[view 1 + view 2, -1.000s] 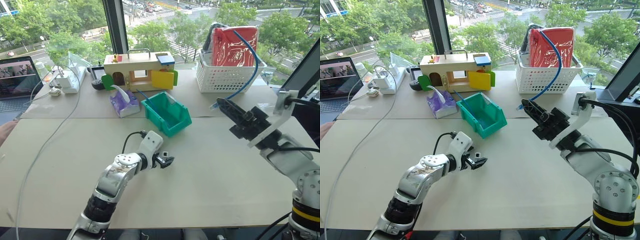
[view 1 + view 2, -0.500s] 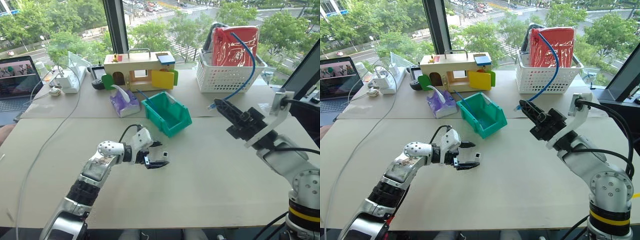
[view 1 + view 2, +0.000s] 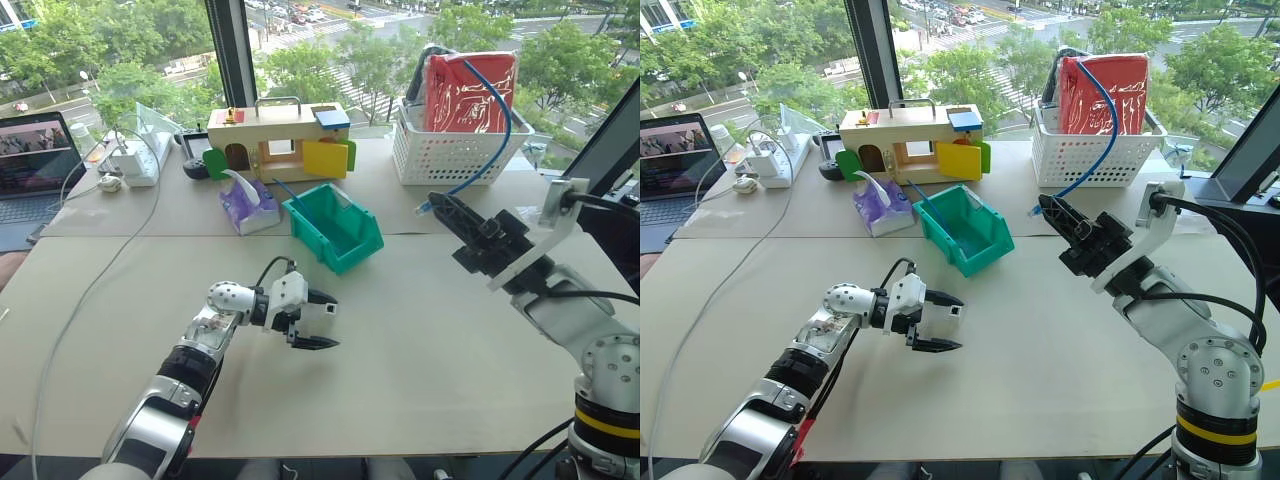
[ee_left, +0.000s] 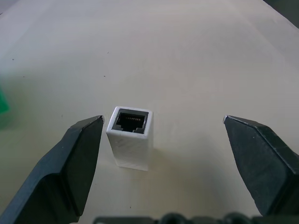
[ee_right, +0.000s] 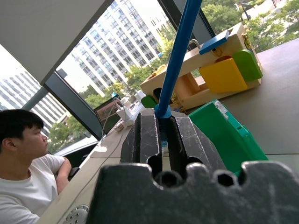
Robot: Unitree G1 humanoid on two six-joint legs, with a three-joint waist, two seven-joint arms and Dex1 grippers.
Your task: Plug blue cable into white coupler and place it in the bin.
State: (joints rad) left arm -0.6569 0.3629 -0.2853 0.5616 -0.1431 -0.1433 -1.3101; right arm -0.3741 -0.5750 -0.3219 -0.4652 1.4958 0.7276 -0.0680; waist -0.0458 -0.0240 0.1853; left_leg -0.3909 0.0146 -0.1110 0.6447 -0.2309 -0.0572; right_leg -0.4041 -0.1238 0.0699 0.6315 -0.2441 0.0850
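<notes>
White coupler [image 4: 131, 136] lies between open left end effector [image 4: 161, 154] fingers.

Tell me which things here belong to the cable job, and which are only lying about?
Job things: blue cable, white coupler, bin, left gripper, right gripper.

Lying about: white basket, wooden toy box, purple tissue pack, laptop, power strip.

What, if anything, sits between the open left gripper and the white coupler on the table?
Nothing visible. The white coupler stands on bare table between the left gripper's open fingers, nearer one finger than the other, with its socket end facing up.
</notes>
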